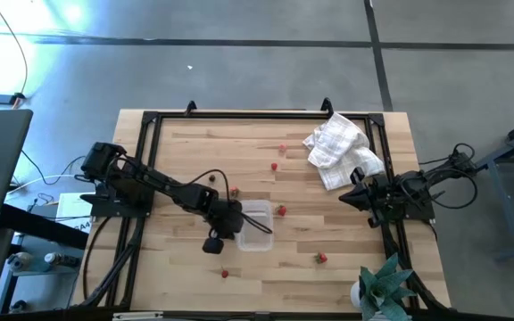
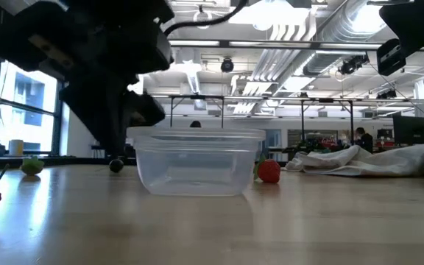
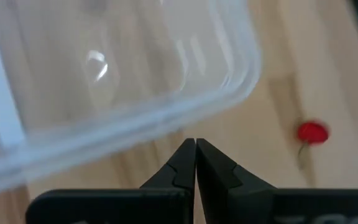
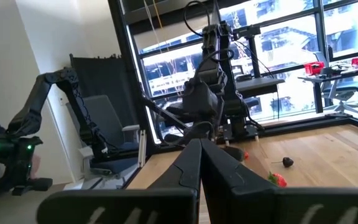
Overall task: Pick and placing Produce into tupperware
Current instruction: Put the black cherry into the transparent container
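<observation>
Both grippers are sitting closed and empty, left gripper (image 1: 232, 225) crowding the tupperware (image 1: 256, 226) at lower centre, risking shoving it aside; produce (image 1: 281, 210) is lying scattered outside.

no legible txt, labels, nos.

Tupperware (image 2: 195, 163): clear glossy plastic, smooth. Table (image 1: 194, 169): pale planked wood, matt. Cloth (image 1: 339, 147) beyond tupperware: white, crumpled, probably woven. Frame (image 1: 141, 160): black metal.
</observation>
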You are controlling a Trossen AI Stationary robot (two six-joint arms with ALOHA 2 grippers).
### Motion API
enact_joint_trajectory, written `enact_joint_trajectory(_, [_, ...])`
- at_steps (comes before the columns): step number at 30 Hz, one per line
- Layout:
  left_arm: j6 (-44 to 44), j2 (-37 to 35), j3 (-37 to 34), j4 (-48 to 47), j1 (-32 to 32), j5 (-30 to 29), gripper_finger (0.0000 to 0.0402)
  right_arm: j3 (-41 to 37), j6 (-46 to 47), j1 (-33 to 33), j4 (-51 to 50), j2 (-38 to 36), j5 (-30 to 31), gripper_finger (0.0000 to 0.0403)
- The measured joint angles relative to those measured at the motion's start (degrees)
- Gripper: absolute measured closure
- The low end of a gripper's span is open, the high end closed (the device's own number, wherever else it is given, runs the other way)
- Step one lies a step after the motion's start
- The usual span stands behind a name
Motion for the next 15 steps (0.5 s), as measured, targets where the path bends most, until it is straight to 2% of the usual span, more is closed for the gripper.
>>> enact_joint_trajectory(8, [-1.8,-0.1,0.0,-3.5,0.0,-0.1,0.0399,0.0,0.0,0.0,-0.1,0.0,0.0,0.0402])
enact_joint_trajectory(15, [-3.9,-5.8,0.0,-9.2,0.1,-1.2,0.0399,0.0,0.0,0.0,-0.1,0.0,0.0,0.0402])
